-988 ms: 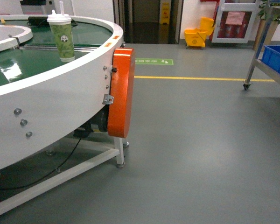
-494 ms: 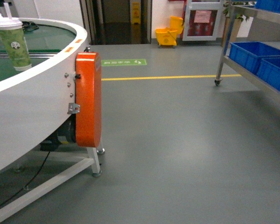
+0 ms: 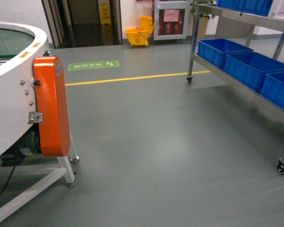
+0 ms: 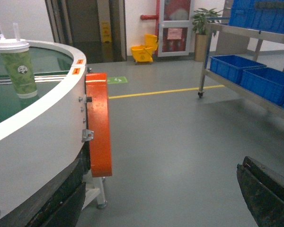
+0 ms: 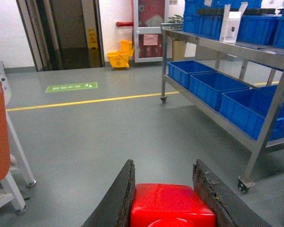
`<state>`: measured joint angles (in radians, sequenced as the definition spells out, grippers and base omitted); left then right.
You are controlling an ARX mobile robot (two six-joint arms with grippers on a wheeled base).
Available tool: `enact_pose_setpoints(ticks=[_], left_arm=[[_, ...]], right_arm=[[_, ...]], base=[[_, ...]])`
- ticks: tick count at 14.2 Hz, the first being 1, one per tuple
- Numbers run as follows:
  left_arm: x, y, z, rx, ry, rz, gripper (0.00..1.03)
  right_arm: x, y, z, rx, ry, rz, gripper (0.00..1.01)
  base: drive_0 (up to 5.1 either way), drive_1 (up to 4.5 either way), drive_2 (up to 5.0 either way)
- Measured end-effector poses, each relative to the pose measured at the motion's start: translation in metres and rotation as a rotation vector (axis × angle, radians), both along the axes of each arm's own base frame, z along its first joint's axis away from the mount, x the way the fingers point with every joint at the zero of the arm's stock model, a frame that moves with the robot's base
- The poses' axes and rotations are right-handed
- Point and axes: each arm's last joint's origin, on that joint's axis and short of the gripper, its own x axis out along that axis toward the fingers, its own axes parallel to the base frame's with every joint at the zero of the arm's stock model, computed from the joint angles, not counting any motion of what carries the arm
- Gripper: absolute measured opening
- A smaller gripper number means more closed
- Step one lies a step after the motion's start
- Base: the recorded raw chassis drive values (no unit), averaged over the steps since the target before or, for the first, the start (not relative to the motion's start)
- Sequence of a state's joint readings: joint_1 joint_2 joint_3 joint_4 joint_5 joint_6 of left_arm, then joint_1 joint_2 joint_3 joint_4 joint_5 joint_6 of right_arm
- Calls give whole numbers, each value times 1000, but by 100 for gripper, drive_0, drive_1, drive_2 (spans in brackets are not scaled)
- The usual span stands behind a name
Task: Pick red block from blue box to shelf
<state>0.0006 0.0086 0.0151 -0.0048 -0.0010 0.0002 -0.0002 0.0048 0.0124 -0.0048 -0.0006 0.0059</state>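
We have the small glossy red plastic toy brick (image 5: 173, 205) clamped between the two dark, worn fingers (image 5: 114, 201) of our right hand (image 5: 166, 201), which is closed snugly against both of its sides. The round stud faces the wrist camera, and the hand carries the brick low and level over the grey floor (image 3: 170, 142); we judge that this keeps it secure while the base travels. Our left hand (image 4: 146, 203) shows only as two dark finger edges at the bottom corners of its wrist view, set wide apart with nothing between them.

The tall stainless-steel rack of uprights and rails (image 5: 255, 142) stands to our right, on castors, with dark blue ribbed plastic crates (image 5: 215, 85) lined up along its lower tier and more on the tier above. A white carton (image 5: 230, 26) stands on that upper tier; its print is too small to read. The light turquoise tub is in none of the views, so we take the pick as done and the carry to the shelf as the step in hand.

On our left is the white round conveyor bench (image 4: 42, 142) with its orange side guard (image 3: 51, 111), and a green paper cup with a white lid and straw (image 4: 16, 66) stands on its green belt; the round logo on it is illegible. A green floor sign (image 3: 93, 65) with white writing, a yellow line (image 3: 132, 77) and a yellow mop bucket (image 3: 139, 35) lie ahead; none of the writing can be made out.
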Motion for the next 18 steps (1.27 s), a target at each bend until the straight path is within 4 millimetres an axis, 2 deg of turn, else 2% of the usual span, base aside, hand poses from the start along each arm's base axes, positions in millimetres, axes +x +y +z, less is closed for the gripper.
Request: enact_pose_setpoints(ticks=[18], left_arm=[[0,0,0,0,0,0,98]], right_arm=[[0,0,0,0,0,0,29]], base=[[-155,-155,-155]])
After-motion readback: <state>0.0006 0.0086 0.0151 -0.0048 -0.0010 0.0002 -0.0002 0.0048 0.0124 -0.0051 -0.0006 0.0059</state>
